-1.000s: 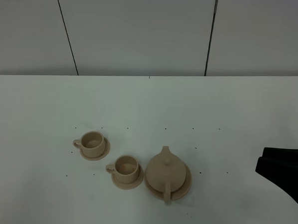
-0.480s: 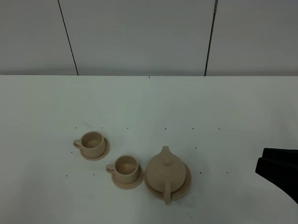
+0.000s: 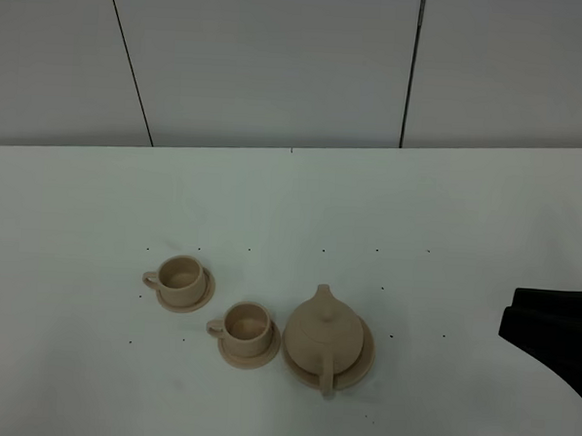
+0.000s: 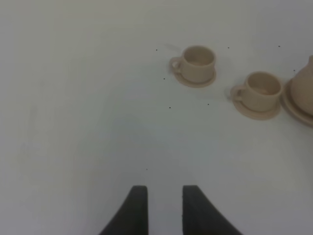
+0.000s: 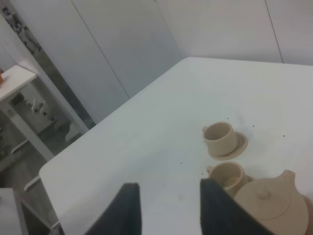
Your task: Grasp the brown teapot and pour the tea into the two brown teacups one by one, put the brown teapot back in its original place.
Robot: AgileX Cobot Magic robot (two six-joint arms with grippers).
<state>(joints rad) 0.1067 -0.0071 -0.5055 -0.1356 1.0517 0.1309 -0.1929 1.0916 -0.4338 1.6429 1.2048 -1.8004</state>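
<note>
A broad white table (image 3: 292, 194) fills the scene, matte and evenly lit, with soft shadows only; small black dots (image 3: 323, 250) speckle its middle in loose rows. Behind its far edge rises a pale grey panelled wall (image 3: 280, 61), split by two thin dark seams (image 3: 129, 61) — one slanted, one nearly upright. In the right wrist view a corner of the table shows above a grey floor (image 5: 19, 161); beyond that corner stands a second white table (image 5: 12, 81) — small, on thin legs — near the panelled wall.
</note>
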